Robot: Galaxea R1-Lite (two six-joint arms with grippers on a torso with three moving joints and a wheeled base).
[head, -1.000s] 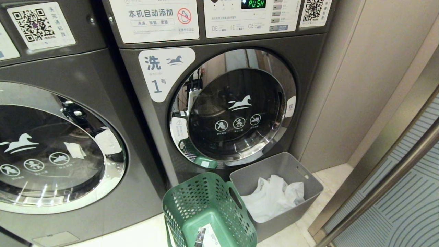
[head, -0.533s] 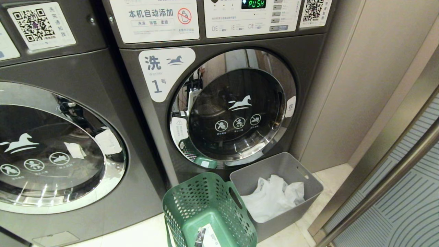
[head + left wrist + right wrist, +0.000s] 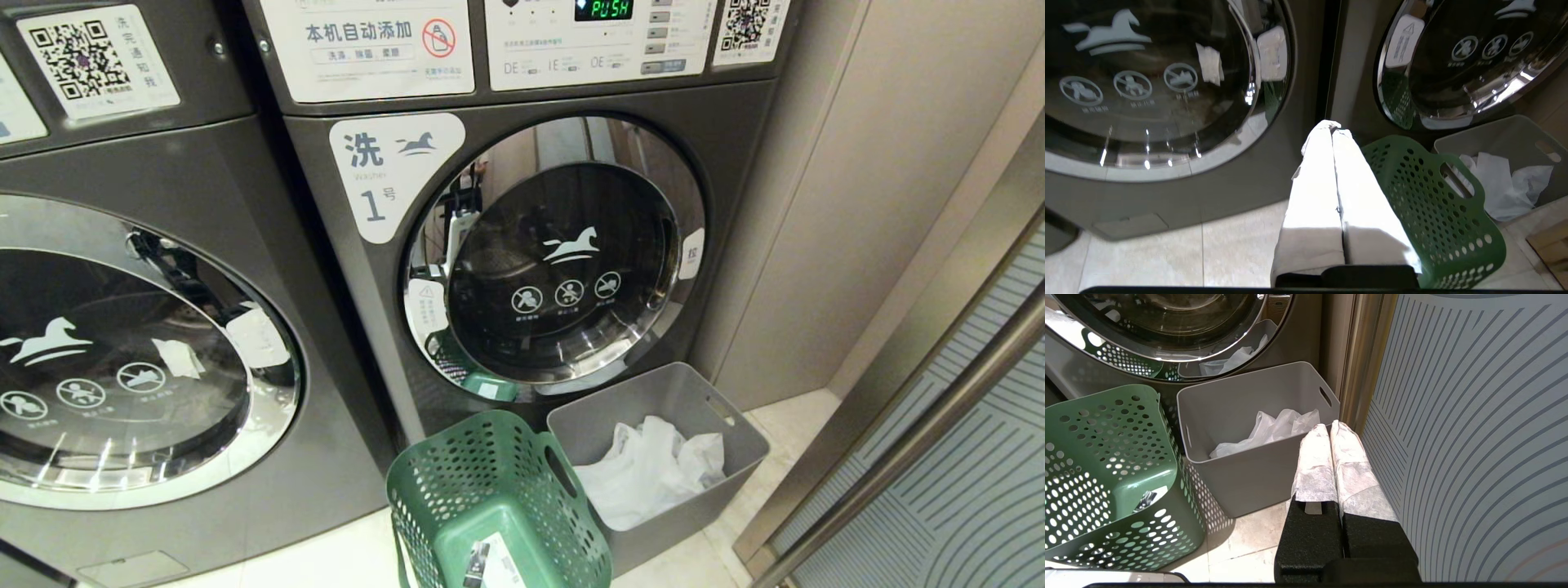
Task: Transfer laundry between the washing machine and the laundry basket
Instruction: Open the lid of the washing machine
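Fingers (image 3: 1327,179) of your left gripper (image 3: 1331,127), wrapped in white covering, are pressed together and hold nothing; they hang above the pale tiled floor (image 3: 1167,257), just beside the green perforated plastic laundry basket (image 3: 1437,204) and touching nothing. Your right gripper (image 3: 1329,426) is likewise closed and empty, its tips near the rim of the solid-walled grey plastic bin (image 3: 1249,477), beside the striped glass panel (image 3: 1474,437). Neither arm appears in the head view. There the basket (image 3: 490,506) is cut off at the lower edge; it stands on the floor, touching the bin (image 3: 702,408) that holds a crumpled white plastic bag. The dark grey front-loading washing machine on the left (image 3: 163,327) shows only part of its chrome-rimmed glass door, which is shut; its number label lies outside the view. The like machine marked 1 (image 3: 531,245) stands behind the basket. You can make out no red or yellow-orange garment.
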